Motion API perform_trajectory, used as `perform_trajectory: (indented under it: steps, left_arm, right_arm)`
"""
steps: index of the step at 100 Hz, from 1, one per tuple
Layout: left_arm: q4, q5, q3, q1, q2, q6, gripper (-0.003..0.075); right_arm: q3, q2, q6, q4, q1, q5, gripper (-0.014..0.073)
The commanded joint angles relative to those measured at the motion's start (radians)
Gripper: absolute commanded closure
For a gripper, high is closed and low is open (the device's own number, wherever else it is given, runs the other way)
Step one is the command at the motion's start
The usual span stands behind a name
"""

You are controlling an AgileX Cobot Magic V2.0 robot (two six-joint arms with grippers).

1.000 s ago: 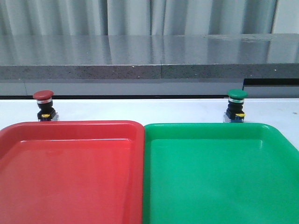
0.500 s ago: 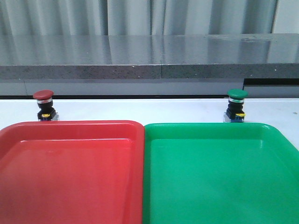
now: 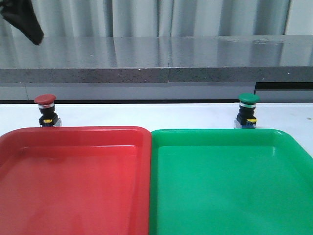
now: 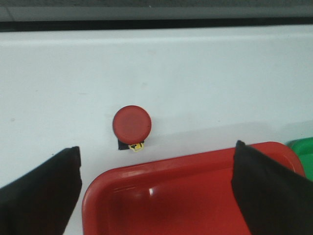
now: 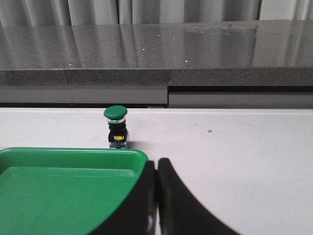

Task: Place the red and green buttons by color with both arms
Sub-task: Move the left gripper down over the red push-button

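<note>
The red button (image 3: 45, 110) stands upright on the white table behind the red tray (image 3: 73, 132), at the far left. The green button (image 3: 247, 111) stands upright behind the green tray (image 3: 220, 133), at the right. In the left wrist view my left gripper (image 4: 156, 147) is open and empty, its fingers (image 4: 39, 196) wide apart above the red tray's far corner (image 4: 161, 164), with the red button (image 4: 132, 125) just beyond. In the right wrist view my right gripper (image 5: 157, 164) is shut and empty beside the green tray's corner (image 5: 98, 152); the green button (image 5: 116, 125) stands further off.
A black part of the left arm (image 3: 22, 19) shows at the front view's top left. A grey stone ledge (image 3: 156, 61) runs along the table's back edge. The two trays sit side by side and fill the near half of the table.
A black part of the left arm has come into the front view at the top left. Both buttons and both trays have not moved.
</note>
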Motion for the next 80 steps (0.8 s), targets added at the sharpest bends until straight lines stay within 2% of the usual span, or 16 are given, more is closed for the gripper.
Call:
perform_trajectory:
  steps: [1,33,80]
  left_arm:
    - [-0.005,-0.069,-0.052,-0.022,0.026,0.0,0.0133]
    - [-0.005,-0.132,-0.091,-0.022,0.195,0.0,0.0134]
    - [-0.003,-0.222,-0.091,-0.022,0.282,0.0,0.0136]
  right_arm:
    - [-0.014,-0.021,-0.003,-0.008,-0.003,-0.085,0.066]
    - [-0.014,-0.021,-0.003,-0.008,-0.003,-0.085,0.066]
    - [-0.014,-0.021,-0.003,-0.008,-0.003,-0.085,0.066]
